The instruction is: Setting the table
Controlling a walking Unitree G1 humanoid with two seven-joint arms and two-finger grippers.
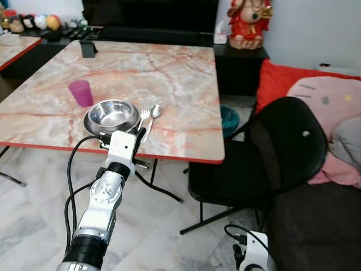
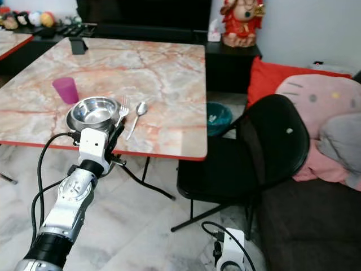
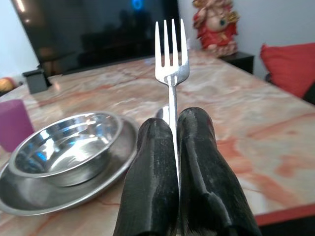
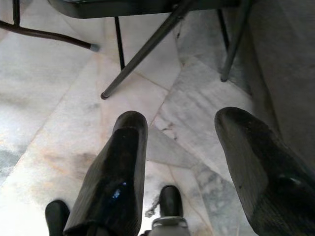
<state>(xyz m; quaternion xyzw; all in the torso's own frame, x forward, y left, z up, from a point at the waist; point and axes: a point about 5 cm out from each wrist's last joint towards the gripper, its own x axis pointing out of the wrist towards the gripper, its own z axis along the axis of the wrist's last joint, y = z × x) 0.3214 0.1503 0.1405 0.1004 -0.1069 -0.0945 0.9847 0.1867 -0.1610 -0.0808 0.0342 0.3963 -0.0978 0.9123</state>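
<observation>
A steel bowl point(image 1: 113, 114) rests on a steel plate point(image 1: 90, 125) near the front edge of the marble table point(image 1: 169, 73). A purple cup point(image 1: 81, 92) stands just behind and to the left of them. My left gripper point(image 3: 174, 120) is shut on the handle of a fork point(image 3: 172, 54), whose tines point away over the table. The fork point(image 1: 145, 112) sits right of the bowl, with a spoon point(image 1: 153, 115) lying close on its right. My right gripper point(image 4: 184, 118) hangs open low over the floor tiles, holding nothing.
A black folding chair point(image 1: 271, 158) stands at the table's right side, with a dark sofa, a red cushion point(image 1: 282, 79) and a pink pillow point(image 1: 333, 101) beyond. A small black box point(image 1: 87, 48) sits at the table's far edge. A teal bin point(image 1: 228, 119) is beside the table's right edge.
</observation>
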